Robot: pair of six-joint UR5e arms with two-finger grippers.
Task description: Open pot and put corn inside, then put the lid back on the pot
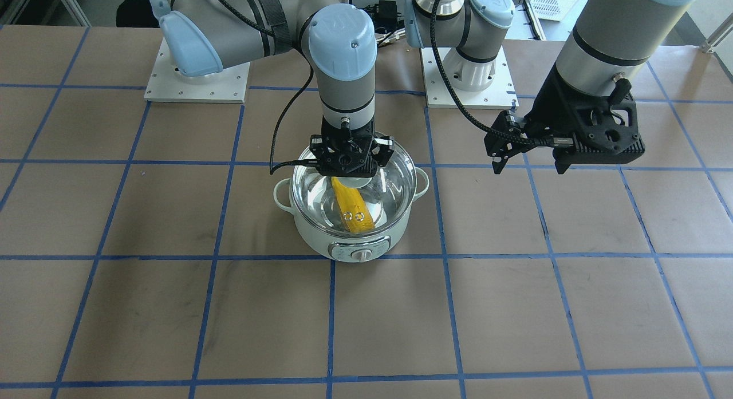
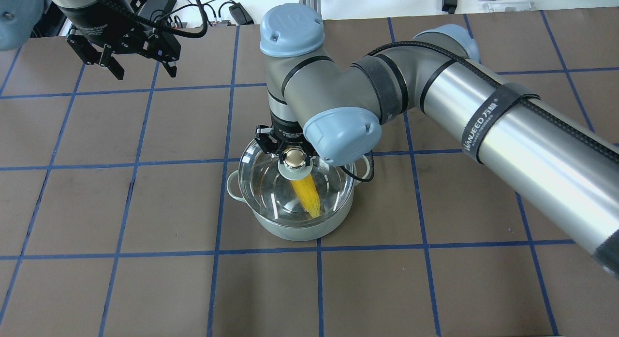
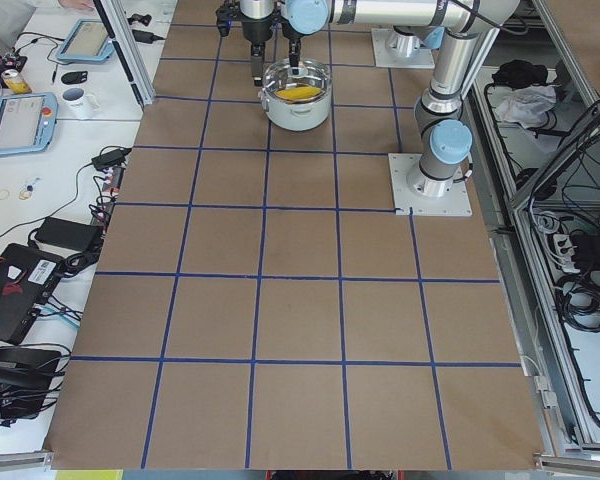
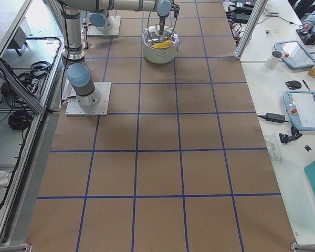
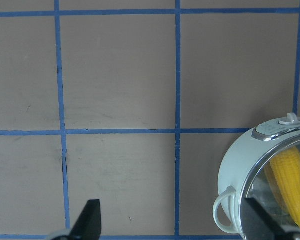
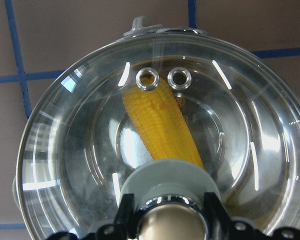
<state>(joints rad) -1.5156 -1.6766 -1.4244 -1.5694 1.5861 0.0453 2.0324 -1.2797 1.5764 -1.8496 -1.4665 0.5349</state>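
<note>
Glass lid, front view: the lid (image 1: 395, 176) covers the mouth of the pot (image 1: 320, 238) near the centre of the table (image 1: 172, 319); I cannot tell whether it sits fully on the rim. Over it the right gripper (image 1: 350, 180) stands vertical, jaws clamped at the lid's centre. At the pot's 3 o'clock, well apart, the left gripper (image 1: 529, 167) hangs with jaws apart and empty.
Corn, front view: the corn (image 1: 354, 207) lies inside under the glass, long axis 11 to 5 o'clock, its near end below the two vent holes (image 1: 359, 216).
Overhead view: jaws grip the knob (image 2: 296, 158). The corn's axis again runs 11 to 5, and the visible end narrows toward 5, probably the tip, aimed at the robot's side.
Side views: the pot is far and small, with yellow showing inside; the jaws are unreadable.
Left wrist view: the pot sits at 4 o'clock, its control knob (image 5: 290, 119) uppermost; spread fingertips (image 5: 92, 217) frame bare table.
Right wrist view: fingers (image 6: 127, 220) flank the knob at 6 o'clock, and the corn runs toward 12.
Risk: releasing an off-centre or tilted lid could let it slide off the rim. A corn end propped on the wall might hold the glass up. Retreating before the jaws part fully would drag the lid along.
</note>
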